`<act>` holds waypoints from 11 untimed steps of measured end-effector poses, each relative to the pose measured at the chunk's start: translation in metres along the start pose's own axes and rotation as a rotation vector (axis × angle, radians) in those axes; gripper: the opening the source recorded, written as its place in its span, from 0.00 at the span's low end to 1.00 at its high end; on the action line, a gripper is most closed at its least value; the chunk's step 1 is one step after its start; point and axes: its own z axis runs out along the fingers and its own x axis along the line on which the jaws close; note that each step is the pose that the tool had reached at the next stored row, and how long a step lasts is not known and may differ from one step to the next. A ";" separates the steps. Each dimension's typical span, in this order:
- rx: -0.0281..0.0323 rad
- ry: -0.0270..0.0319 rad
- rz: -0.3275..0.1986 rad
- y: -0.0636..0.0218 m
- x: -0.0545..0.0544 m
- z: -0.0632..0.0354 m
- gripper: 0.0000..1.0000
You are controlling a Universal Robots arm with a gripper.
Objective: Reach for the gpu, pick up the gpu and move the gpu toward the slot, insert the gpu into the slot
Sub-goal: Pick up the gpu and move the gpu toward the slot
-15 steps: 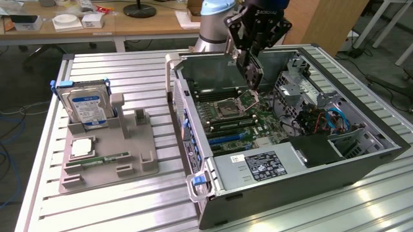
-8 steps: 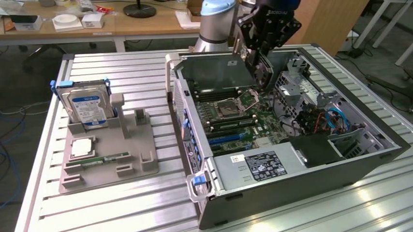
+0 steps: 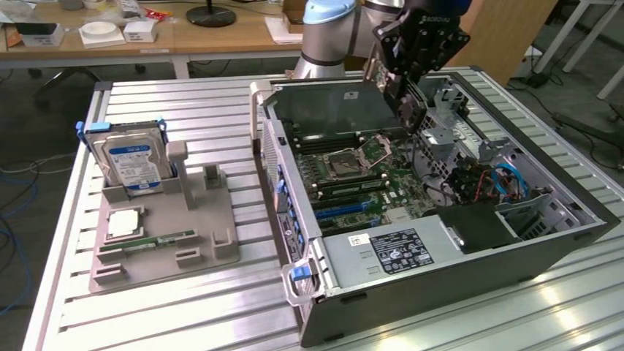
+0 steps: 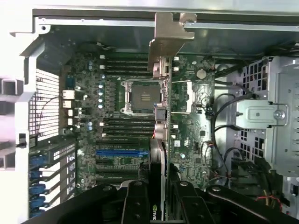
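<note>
My gripper [image 3: 404,82] hangs above the open computer case [image 3: 292,241], near its far end, and is shut on the gpu [image 3: 395,99]. In the wrist view the gpu [image 4: 161,116] shows edge-on, running from between my black fingers [image 4: 135,205] out to its silver end bracket [image 4: 164,39]. The card is held in the air over the motherboard, roughly above the processor socket [image 4: 141,97]. The slot [image 4: 122,152], a long blue connector, lies on the board beside the card's line and apart from it. The slot [image 3: 348,209] also shows in the exterior view, nearer the front than my gripper.
A grey fixture tray [image 3: 195,212] on the exterior view's left holds a blue-labelled hard drive [image 3: 131,157] and a small green memory stick [image 3: 161,240]. Inside the case are black memory slots [image 4: 126,126], a power supply [image 3: 395,248], drive cage [image 4: 275,116] and cables [image 3: 487,179].
</note>
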 end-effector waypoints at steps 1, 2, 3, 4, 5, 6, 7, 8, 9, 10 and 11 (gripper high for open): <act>-0.0001 0.0000 0.000 0.0000 -0.003 0.0000 0.26; 0.0000 -0.0001 0.000 -0.0001 -0.005 0.0000 0.26; 0.0000 0.0000 0.000 -0.0001 -0.006 0.0001 0.26; 0.0000 0.0000 0.000 -0.0001 -0.006 0.0001 0.26; -0.0001 0.0000 0.000 0.0000 -0.006 0.0001 0.26; 0.0000 0.0000 0.000 0.0000 -0.006 0.0001 0.26; 0.0000 -0.0001 0.000 0.0000 -0.006 0.0001 0.26; 0.0000 -0.0001 0.000 0.0000 -0.006 0.0001 0.26; 0.0000 0.0000 0.000 0.0000 -0.006 0.0001 0.26; 0.0000 -0.0001 0.000 0.0000 -0.006 0.0001 0.26; 0.0000 0.0000 0.000 0.0000 -0.006 0.0001 0.26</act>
